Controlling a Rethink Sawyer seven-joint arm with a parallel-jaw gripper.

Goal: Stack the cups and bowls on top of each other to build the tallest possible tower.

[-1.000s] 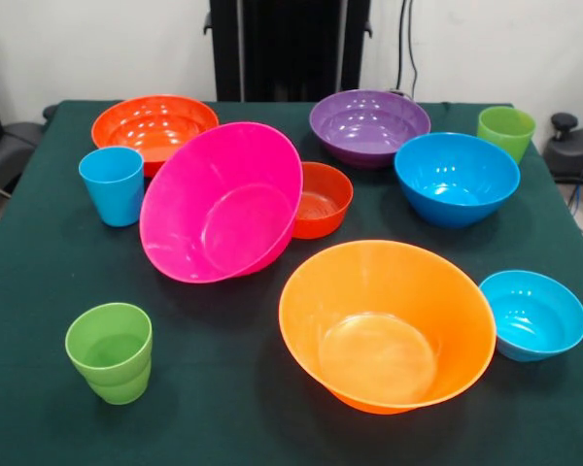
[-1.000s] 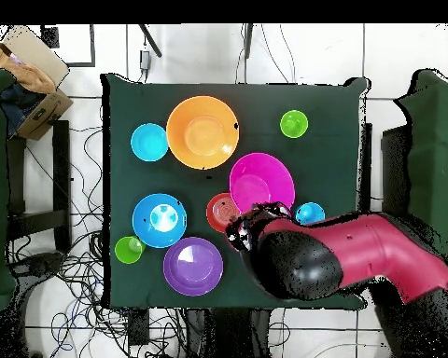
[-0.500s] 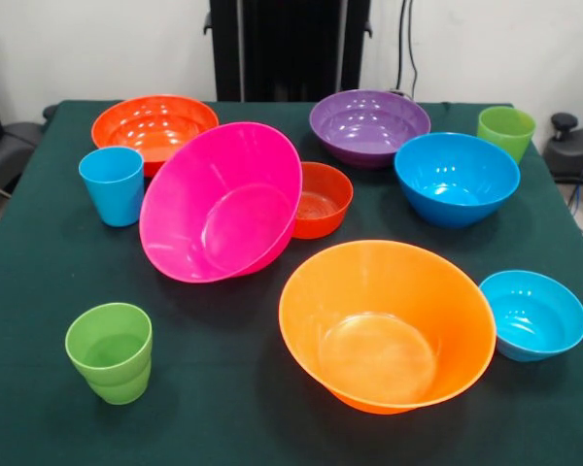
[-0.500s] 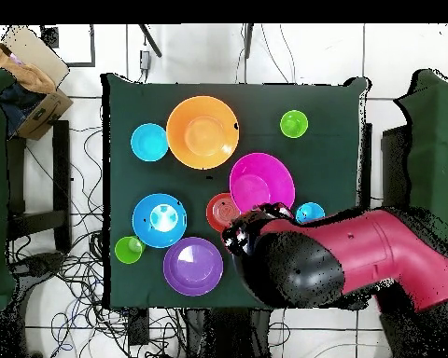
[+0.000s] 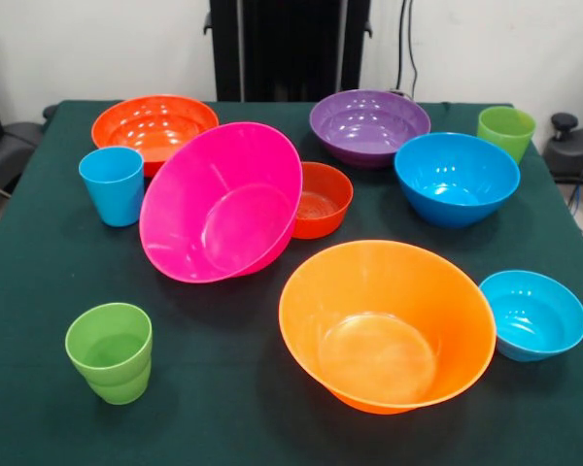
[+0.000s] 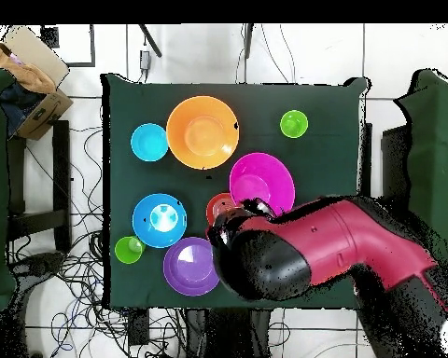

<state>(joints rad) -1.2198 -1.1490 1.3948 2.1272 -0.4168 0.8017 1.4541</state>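
The bowls and cups stand spread over the green table, with no tower. The large pink bowl (image 5: 221,202) is tilted and leans on the small red-orange bowl (image 5: 321,199). The large orange bowl (image 5: 387,323) is at the front, with the small blue bowl (image 5: 532,314) beside it. The blue bowl (image 5: 457,177), purple bowl (image 5: 369,124) and medium red-orange bowl (image 5: 154,126) stand further back. The sky blue cup (image 5: 113,184) stands left. Lime green cups stand front left (image 5: 110,351) and back right (image 5: 505,131). The gripper (image 6: 228,227) shows only overhead, as the arm's dark end above the small red-orange bowl (image 6: 217,203).
The red arm (image 6: 330,247) covers the table's lower right part in the overhead view, hiding the sky blue cup and the medium red-orange bowl there. Cables and a cardboard box (image 6: 27,79) lie on the floor around the table. The black pedestal (image 5: 290,49) stands behind the table.
In the overhead view the arm has swung left and now covers the sky blue cup and more of the small red-orange bowl. No bowl or cup has moved.
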